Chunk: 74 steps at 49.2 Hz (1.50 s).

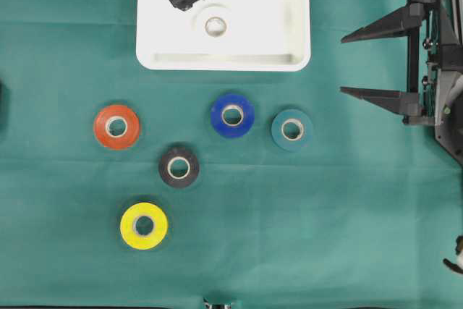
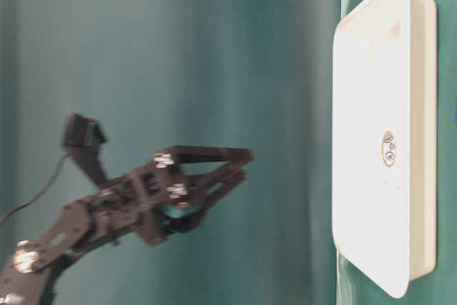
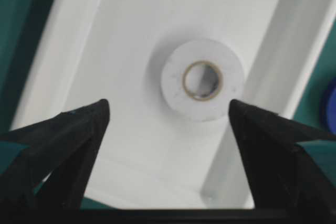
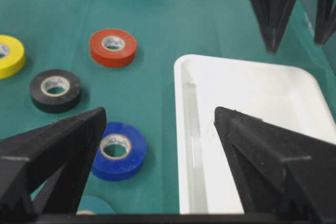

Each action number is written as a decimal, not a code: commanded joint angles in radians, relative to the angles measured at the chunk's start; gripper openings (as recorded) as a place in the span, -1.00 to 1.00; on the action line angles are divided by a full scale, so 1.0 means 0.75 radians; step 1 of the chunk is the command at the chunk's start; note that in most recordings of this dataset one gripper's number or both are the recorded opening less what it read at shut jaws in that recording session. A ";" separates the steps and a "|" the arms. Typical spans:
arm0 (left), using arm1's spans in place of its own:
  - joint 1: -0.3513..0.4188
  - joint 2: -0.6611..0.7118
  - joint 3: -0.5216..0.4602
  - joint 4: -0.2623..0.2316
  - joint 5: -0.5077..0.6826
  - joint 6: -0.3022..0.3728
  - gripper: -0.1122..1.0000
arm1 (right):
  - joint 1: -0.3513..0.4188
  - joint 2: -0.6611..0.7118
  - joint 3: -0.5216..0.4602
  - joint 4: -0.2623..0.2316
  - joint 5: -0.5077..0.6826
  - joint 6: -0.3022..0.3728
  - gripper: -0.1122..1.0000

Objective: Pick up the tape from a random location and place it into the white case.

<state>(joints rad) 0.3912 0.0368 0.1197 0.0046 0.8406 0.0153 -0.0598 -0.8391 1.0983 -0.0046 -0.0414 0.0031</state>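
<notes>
Covering the table is a green cloth [image 1: 347,236], and the white case [image 1: 289,5] sits at its far edge. Left gripper [image 3: 168,124] hangs above it, jaws spread and empty; right gripper [image 1: 343,64] waits aside, jaws wide. White tape [image 3: 202,78] lies flat inside the case. Orange [image 1: 116,126], blue [image 1: 232,115], teal [image 1: 292,129], black [image 1: 179,166] and yellow [image 1: 143,226] rolls dot the cloth.

Black skeletal arms carry long pointed black jaws, silver screws, teal patches and a thin black cable.
</notes>
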 commanded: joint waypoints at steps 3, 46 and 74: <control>0.006 -0.076 -0.043 0.008 -0.002 0.002 0.93 | 0.000 0.004 -0.041 -0.002 -0.004 -0.002 0.86; -0.481 -0.137 0.027 0.002 -0.033 -0.002 0.93 | 0.000 0.004 -0.055 -0.002 0.010 -0.002 0.86; -0.436 -0.558 0.456 0.002 -0.333 -0.002 0.93 | 0.000 -0.035 -0.061 -0.002 0.078 0.008 0.86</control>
<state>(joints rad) 0.0629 -0.2945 0.4050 0.0077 0.6535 0.0153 -0.0583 -0.8590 1.0815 -0.0046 0.0184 0.0092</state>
